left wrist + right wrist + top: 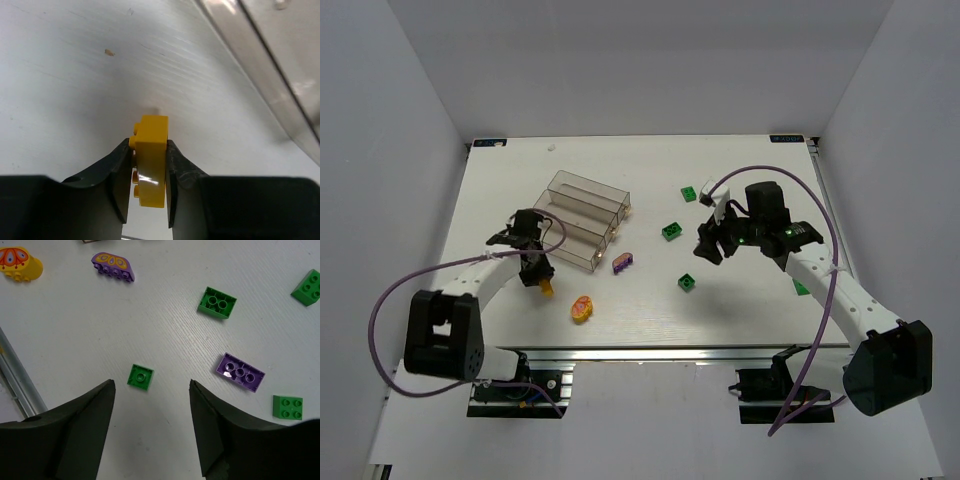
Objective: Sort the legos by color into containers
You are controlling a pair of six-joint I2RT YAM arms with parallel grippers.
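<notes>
My left gripper [542,274] is shut on a yellow brick [548,288] and holds it just above the table, near the front left corner of the clear stepped bins [585,218]. In the left wrist view the brick [150,165] stands on edge between the fingers [117,175], with the bin wall [280,60] at the upper right. My right gripper [710,245] is open and empty above the table. In its wrist view [151,382] a small green brick [140,377] lies just ahead between the jaws and a purple brick [240,372] lies to the right.
Loose on the table are a yellow-orange rounded brick [582,309], a purple arched brick [623,263] and green bricks [671,230], [689,283], [691,193]. Another green brick [801,288] lies under the right arm. White walls enclose the table.
</notes>
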